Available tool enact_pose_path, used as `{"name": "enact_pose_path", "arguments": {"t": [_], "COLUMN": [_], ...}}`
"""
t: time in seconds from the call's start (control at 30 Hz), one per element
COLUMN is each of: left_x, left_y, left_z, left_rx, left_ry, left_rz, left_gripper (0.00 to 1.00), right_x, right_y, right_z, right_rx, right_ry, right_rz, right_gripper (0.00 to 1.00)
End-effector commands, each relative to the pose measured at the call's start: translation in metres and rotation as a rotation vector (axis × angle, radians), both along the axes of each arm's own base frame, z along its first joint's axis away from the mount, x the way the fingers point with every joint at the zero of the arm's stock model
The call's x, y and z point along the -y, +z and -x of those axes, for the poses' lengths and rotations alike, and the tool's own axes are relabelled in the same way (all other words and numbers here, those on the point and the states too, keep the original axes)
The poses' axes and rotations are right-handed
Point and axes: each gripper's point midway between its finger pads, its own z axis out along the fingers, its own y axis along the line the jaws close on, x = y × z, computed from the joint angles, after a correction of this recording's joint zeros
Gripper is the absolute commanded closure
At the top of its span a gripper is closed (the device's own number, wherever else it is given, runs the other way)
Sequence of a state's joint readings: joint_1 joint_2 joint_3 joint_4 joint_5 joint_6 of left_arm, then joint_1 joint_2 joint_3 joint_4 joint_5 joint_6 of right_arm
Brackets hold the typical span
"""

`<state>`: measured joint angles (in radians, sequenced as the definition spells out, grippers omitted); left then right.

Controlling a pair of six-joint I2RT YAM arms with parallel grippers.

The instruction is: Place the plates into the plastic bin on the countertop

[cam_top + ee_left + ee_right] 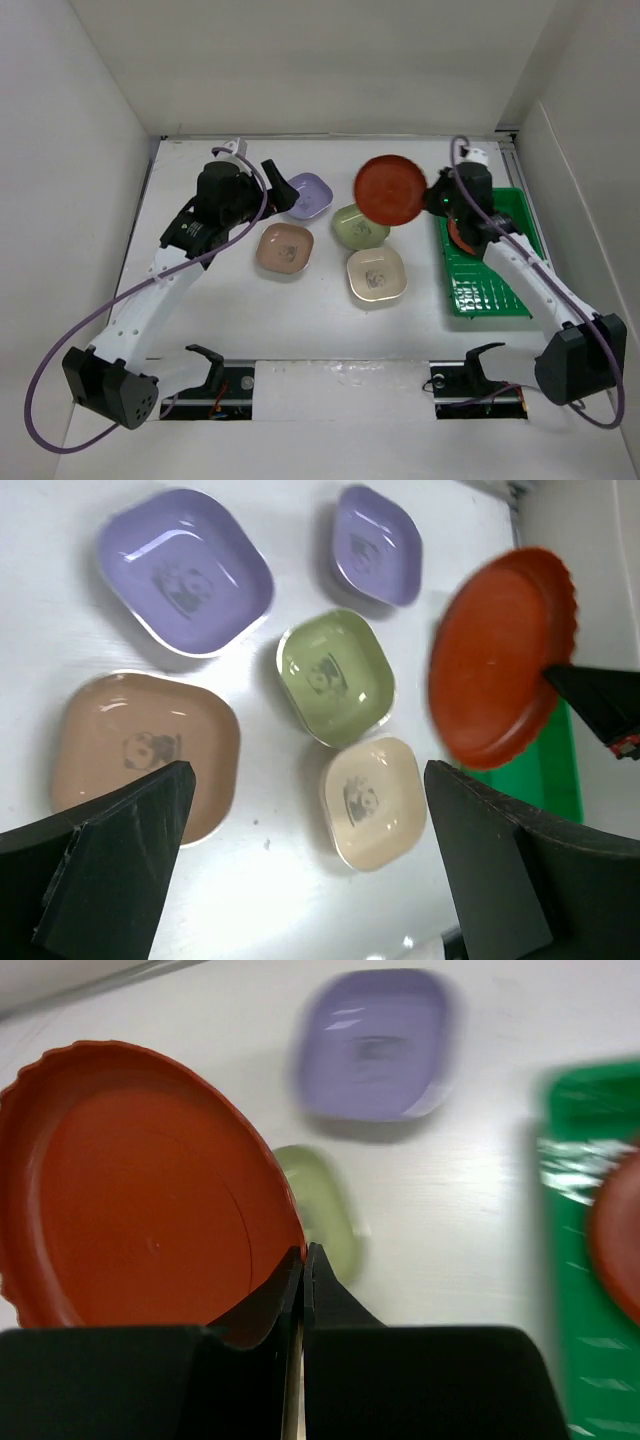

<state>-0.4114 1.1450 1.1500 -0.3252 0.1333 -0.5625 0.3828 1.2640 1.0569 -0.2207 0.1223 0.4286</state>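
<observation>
With our right gripper (303, 1255) pinching the red plate (390, 190) by its rim and our left gripper (278, 185) gaping empty, we should swing it level over the bin (492, 290) at frame right, which seemingly holds another plate.

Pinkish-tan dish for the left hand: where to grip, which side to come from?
Take the pinkish-tan dish by its rim, probably the near-left edge: one finger inside the bowl, one outside, coming down from above. It lies flat, looks too wide to span, and the lavender dish, green dish and cream dish crowd its far and right sides. The left hand hovers open nearby.
</observation>
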Motion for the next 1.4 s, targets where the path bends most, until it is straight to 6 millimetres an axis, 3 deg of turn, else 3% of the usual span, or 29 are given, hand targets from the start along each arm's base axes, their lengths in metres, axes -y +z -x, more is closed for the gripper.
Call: {"name": "enact_pose_path", "arguments": {"t": [0.0,0.03,0.1,0.13,0.2,0.23,0.37,0.43,0.63,0.87,0.93,0.97,1.03,1.13,1.2,1.27,1.37], "left_x": [-0.027,-0.027,-0.028,-0.031,-0.03,-0.03,-0.028,-0.024,-0.026,-0.025,-0.025,-0.025,-0.025,-0.031,-0.038,-0.056,-0.074], "left_y": [0.001,-0.003,-0.01,-0.017,-0.02,-0.02,-0.03,-0.031,-0.035,-0.039,-0.039,-0.039,-0.039,-0.043,-0.046,-0.053,-0.08], "left_z": [-0.008,-0.007,-0.007,-0.007,-0.006,-0.006,-0.006,-0.007,-0.007,-0.005,-0.005,-0.005,-0.005,-0.006,-0.006,-0.008,-0.002], "left_rx": [0.036,0.036,0.027,0.014,0.013,0.013,-0.005,-0.006,-0.013,-0.023,-0.023,-0.023,-0.023,-0.028,-0.045,-0.078,-0.139], "left_ry": [0.163,0.163,0.163,0.172,0.159,0.159,0.151,0.126,0.121,0.113,0.113,0.113,0.113,0.144,0.19,0.307,0.389], "left_rz": [-0.027,-0.027,-0.032,-0.039,-0.044,-0.044,-0.049,-0.047,-0.054,-0.054,-0.054,-0.054,-0.054,-0.075,-0.083,-0.092,-0.089], "left_gripper": [0.0,0.0,0.0,0.0,0.0,0.0,0.0,0.0,0.0,0.0,0.0,0.0,0.0,0.0,0.0,0.0,0.0], "right_x": [0.111,0.132,0.165,0.199,0.224,0.249,0.288,0.297,0.301,0.297,0.291,0.291,0.287,0.279,0.277,0.271,0.243], "right_y": [-0.014,-0.034,-0.04,-0.051,-0.056,-0.06,-0.076,-0.086,-0.128,-0.137,-0.14,-0.14,-0.127,-0.109,-0.1,-0.074,-0.034], "right_z": [-0.001,0.006,0.014,0.021,0.028,0.035,0.044,0.041,0.021,0.007,0.004,0.004,0.002,0.009,0.018,0.023,0.027], "right_rx": [-0.045,-0.083,-0.08,-0.084,-0.075,-0.079,-0.094,-0.108,-0.219,-0.223,-0.235,-0.235,-0.199,-0.155,-0.151,-0.086,0.013], "right_ry": [-0.406,-0.472,-0.563,-0.656,-0.731,-0.803,-0.931,-0.953,-0.936,-0.907,-0.886,-0.886,-0.877,-0.876,-0.888,-0.877,-0.787], "right_rz": [-0.061,-0.066,-0.116,-0.138,-0.157,-0.159,-0.202,-0.223,-0.255,-0.259,-0.265,-0.265,-0.256,-0.238,-0.224,-0.238,-0.241], "right_gripper": [1.0,1.0,1.0,1.0,1.0,1.0,1.0,1.0,1.0,0.99,0.84,0.71,0.24,0.08,0.07,0.06,0.01]}}
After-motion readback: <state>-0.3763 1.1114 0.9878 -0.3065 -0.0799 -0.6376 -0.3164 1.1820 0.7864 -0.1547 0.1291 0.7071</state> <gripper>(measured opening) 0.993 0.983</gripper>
